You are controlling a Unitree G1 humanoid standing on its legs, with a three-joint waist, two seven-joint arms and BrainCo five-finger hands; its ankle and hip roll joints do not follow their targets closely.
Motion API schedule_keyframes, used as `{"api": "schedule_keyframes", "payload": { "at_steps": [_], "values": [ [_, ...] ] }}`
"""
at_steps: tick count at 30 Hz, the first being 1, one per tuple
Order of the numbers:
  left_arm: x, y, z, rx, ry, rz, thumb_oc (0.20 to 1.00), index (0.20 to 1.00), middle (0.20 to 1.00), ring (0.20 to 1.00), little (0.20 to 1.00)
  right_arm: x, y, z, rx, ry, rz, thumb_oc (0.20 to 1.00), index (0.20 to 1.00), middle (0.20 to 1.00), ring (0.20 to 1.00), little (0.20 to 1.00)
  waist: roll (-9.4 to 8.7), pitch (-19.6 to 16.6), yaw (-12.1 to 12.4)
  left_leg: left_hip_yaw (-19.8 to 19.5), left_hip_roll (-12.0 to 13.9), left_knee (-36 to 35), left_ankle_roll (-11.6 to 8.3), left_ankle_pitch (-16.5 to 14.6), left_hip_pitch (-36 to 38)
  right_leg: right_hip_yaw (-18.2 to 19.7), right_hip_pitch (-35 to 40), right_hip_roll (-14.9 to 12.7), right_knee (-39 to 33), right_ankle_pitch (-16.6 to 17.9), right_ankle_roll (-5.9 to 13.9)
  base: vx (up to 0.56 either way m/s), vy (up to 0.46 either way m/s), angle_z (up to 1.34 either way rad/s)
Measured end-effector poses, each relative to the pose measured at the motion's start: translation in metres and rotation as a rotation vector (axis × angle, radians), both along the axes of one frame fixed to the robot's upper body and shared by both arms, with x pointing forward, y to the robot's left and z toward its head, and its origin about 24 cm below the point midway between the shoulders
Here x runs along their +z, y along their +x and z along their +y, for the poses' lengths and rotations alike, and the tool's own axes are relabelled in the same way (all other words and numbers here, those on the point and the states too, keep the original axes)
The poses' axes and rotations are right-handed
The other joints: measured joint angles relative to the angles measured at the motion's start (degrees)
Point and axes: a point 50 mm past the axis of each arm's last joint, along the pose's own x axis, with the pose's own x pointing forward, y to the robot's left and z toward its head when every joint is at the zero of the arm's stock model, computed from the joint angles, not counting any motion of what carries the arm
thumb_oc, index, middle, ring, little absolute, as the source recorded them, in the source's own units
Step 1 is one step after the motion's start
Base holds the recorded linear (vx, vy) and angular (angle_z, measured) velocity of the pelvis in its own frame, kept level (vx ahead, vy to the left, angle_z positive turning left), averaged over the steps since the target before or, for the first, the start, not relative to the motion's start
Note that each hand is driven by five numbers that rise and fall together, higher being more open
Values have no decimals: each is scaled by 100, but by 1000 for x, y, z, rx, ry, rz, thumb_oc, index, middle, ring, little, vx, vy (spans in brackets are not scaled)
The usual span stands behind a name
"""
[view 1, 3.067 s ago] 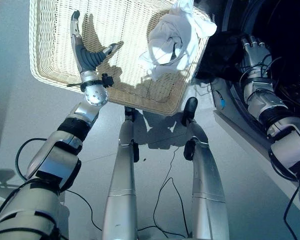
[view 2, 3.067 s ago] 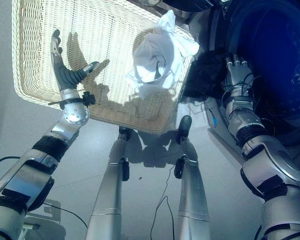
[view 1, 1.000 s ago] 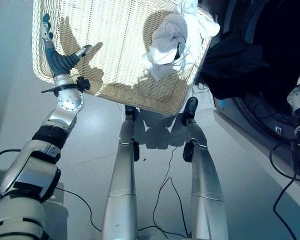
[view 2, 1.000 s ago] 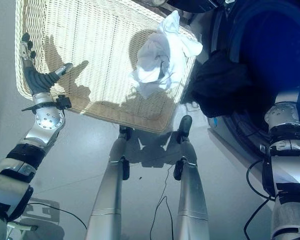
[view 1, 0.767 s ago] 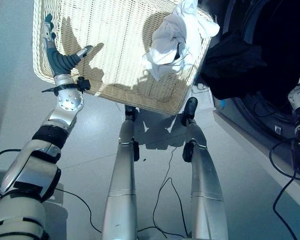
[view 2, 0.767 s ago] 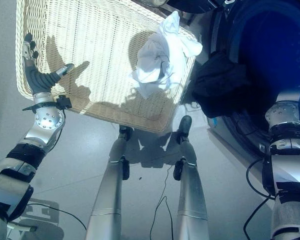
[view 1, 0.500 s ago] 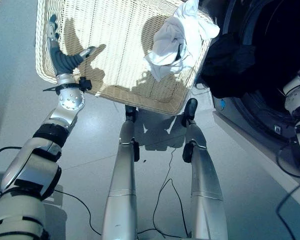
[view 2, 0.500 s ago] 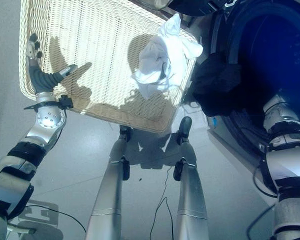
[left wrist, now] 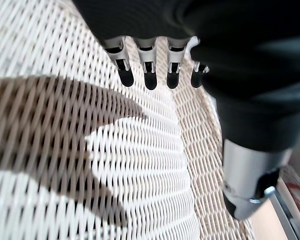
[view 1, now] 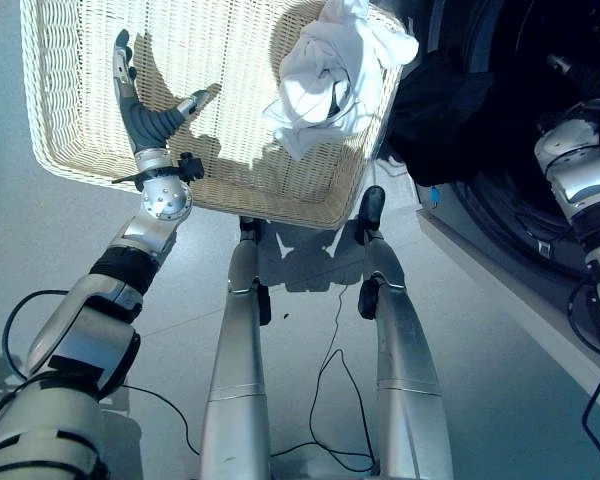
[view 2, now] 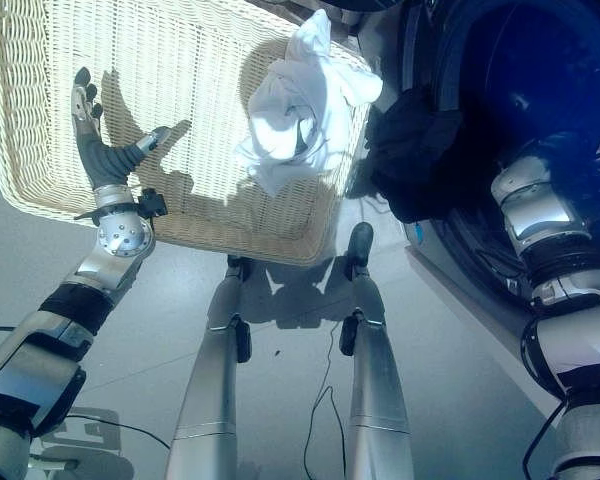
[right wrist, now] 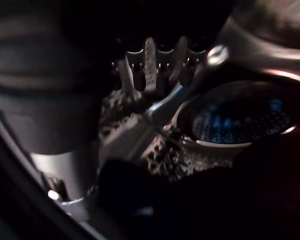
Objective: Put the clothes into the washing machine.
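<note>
White cloth (view 1: 330, 65) is lying right of the open-fingered left hand (view 1: 145, 110); right hand's (right wrist: 155, 67) grip is unclear inside the drum (view 2: 540, 90).

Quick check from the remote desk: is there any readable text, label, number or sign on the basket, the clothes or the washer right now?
None that can be read.
Wicker basket: bare weave, no tag or print showing.
White garment: no visible label.
Black garment: too dark to show any marking.
Washing machine: dark drum and door rim, nothing legible; a small blue spot on its front is too small to read.
</note>
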Motion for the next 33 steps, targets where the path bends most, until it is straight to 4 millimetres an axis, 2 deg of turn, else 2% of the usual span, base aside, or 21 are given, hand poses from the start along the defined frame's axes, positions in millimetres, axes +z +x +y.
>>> {"api": "schedule_keyframes", "payload": {
  "at_steps": [7,10,14,17,23,27,31,33],
  "values": [
    [-4,-5,3,19,-36,-24,1000,1000,1000,1000,1000,-28,0,19,70,-208,106,1000,1000,1000,1000,1000,4,-3,-9,21,6,-9,-24,-19,-3,19,-94,-2,147,-114,10,0,0,0],
    [-6,-6,2,26,-24,-33,1000,1000,1000,1000,1000,-53,-2,26,104,-310,203,1000,1000,1000,1000,1000,4,-3,-31,44,38,-9,-41,-31,-4,31,-130,19,194,-145,-17,2,0,-2],
    [-8,-5,-4,19,-22,-35,1000,1000,1000,1000,1000,-73,-1,28,132,-357,282,1000,1000,1000,1000,1000,4,-3,-71,47,66,-22,-60,-46,-10,32,-155,45,212,-160,-36,0,-3,-1],
    [-9,-6,-4,22,-13,-33,1000,1000,1000,1000,1000,-78,1,38,163,-411,293,1000,1000,1000,1000,1000,3,-3,-162,57,82,-47,-66,-49,-12,39,-181,61,226,-185,-37,0,0,0],
    [-9,-4,-9,11,-25,-38,1000,1000,1000,1000,1000,-91,6,54,207,-583,359,1000,1000,1000,1000,1000,4,-3,-177,73,109,-69,-76,-55,-7,50,-205,87,232,-181,-69,0,0,0],
    [-7,-4,-9,13,-24,-41,1000,1000,1000,1000,1000,-97,11,54,193,-660,413,1000,1000,1000,1000,1000,4,-3,-157,75,110,-69,-79,-52,-6,54,-217,86,257,-187,-71,0,0,0],
    [-4,0,-6,34,-19,-35,1000,1000,1000,1000,1000,-104,22,44,106,-718,494,1000,1000,1000,1000,1000,7,-4,-111,75,111,-68,-93,-39,4,58,-218,86,276,-185,-75,0,0,0],
    [-1,0,-7,33,-18,-42,1000,1000,1000,1000,1000,-99,23,42,83,-717,479,1000,1000,1000,1000,1000,8,-5,-31,76,111,-68,-96,-35,2,59,-225,87,278,-184,-76,0,0,0]
  ]
}}
